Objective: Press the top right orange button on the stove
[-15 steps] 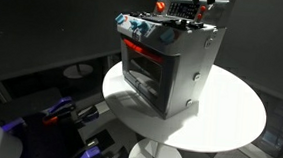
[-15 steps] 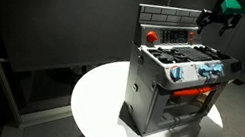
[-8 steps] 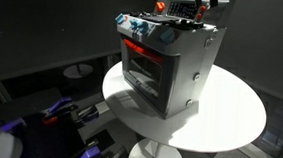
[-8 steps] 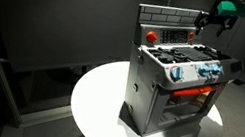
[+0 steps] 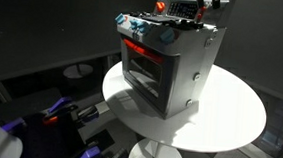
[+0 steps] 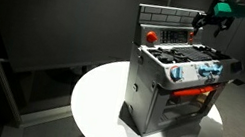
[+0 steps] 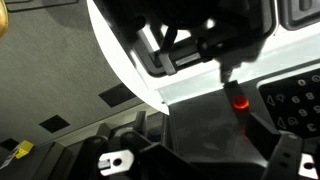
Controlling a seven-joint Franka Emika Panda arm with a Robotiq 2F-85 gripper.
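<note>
A grey toy stove stands on a round white table; both also show in the exterior view from the stove's other side, the stove and the table. My gripper is at the right end of the stove's raised back panel, and it also shows from the other side. In the wrist view the fingertips are apart, just above a glowing orange button on the dark panel. I cannot tell whether they touch it.
A red round button sits at the left end of the back panel. Blue knobs line the stove's front edge. The oven door's handle is red. Dark curtains and floor clutter surround the table.
The gripper has shifted slightly toward the stove's back panel. The stove has not moved.
</note>
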